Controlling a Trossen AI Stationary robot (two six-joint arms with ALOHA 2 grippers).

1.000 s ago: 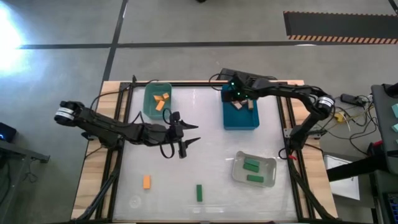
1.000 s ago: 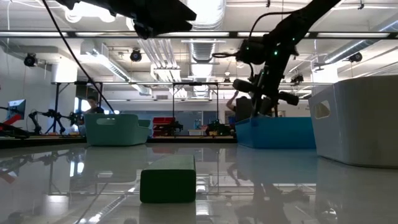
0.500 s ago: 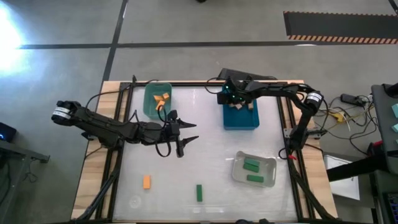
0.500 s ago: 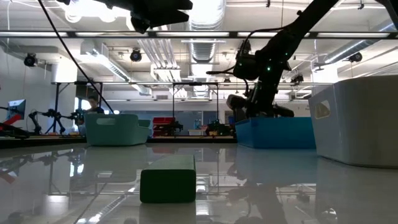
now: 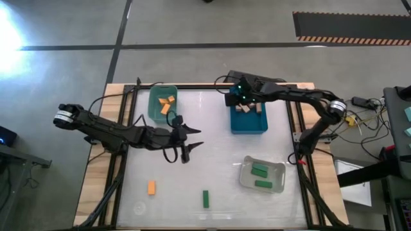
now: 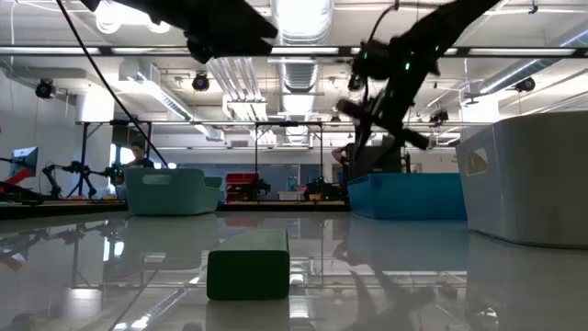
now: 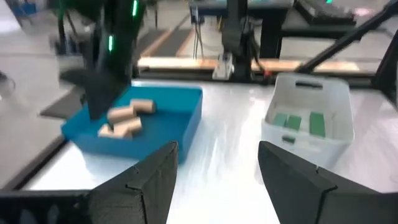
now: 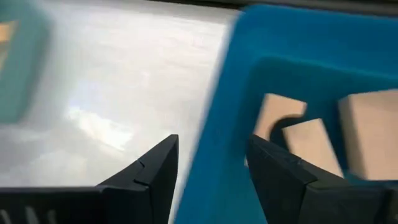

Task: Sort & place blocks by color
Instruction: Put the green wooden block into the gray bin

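Tan blocks (image 5: 244, 108) lie in the blue bin (image 5: 249, 123) at the far right, orange blocks (image 5: 167, 103) in the teal bin (image 5: 154, 102), and green blocks (image 5: 259, 171) in the clear bin (image 5: 278, 174). One orange block (image 5: 151, 187) and one green block (image 5: 205, 198) lie flat on the table near its front. My right gripper (image 8: 211, 168) hovers open over the blue bin's far left corner, holding nothing. My left gripper (image 5: 190, 138) hovers open above the table's middle, also with nothing in it.
The blue bin (image 7: 180, 118) and the clear bin (image 7: 305, 99) stand ahead of my left gripper. In the low view the green block (image 6: 248, 274) lies nearest, with the teal bin (image 6: 170, 190) far behind it. The table's middle is bare white surface.
My right gripper has dipped toward the blue bin's far left corner, opened, and come up again above the bin.
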